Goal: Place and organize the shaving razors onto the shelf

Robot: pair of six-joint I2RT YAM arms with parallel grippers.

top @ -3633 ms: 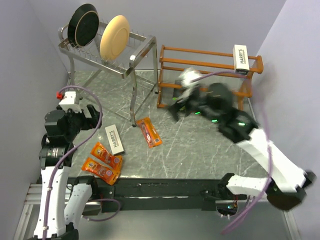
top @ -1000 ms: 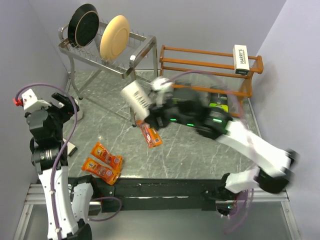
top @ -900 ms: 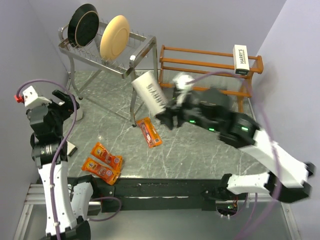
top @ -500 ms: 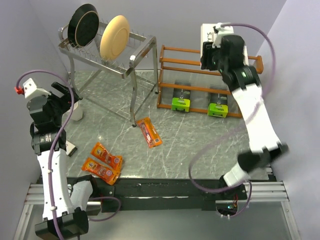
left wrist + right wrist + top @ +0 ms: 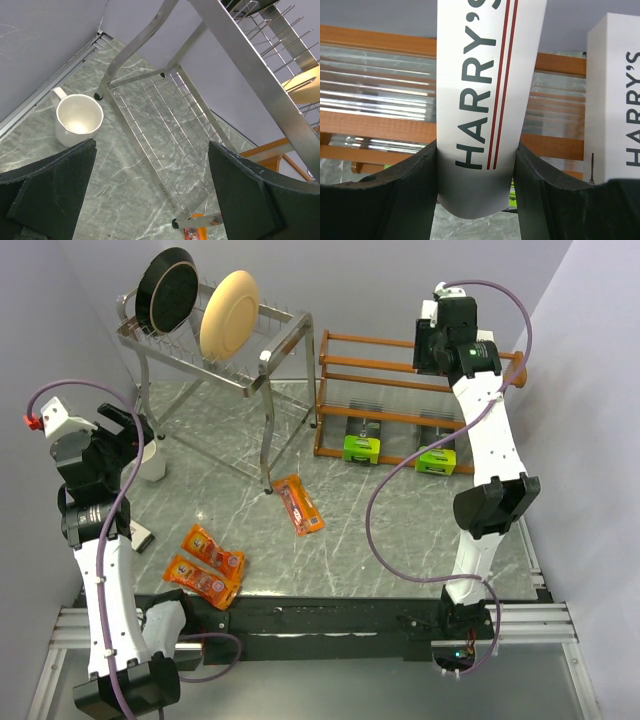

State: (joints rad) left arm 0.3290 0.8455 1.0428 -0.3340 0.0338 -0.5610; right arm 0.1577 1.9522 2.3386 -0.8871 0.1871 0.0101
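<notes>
Grey marbled table fills your overhead view, but the key part is masked: the right arm reaches over the top tier of the orange-brown shelf, and its wrist hides whatever it carries. Your right wrist camera settles that. The right gripper is clamped on the sides of a white HARRY'S box, held in front of the shelf rails with its upper end cut off by the frame. You cannot tell whether it touches a rail. A second HARRY'S box stands just to its right, also cropped. On the bottom tier sit the left lime pack and the right lime pack. Behind the left arm only the end of a white box peeks out. Near it lie two orange packs, and a third orange pack lies by a leg of the silver rack, which stands between the left arm and the shelf. The left gripper is spread wide and empty above the mug.
</notes>
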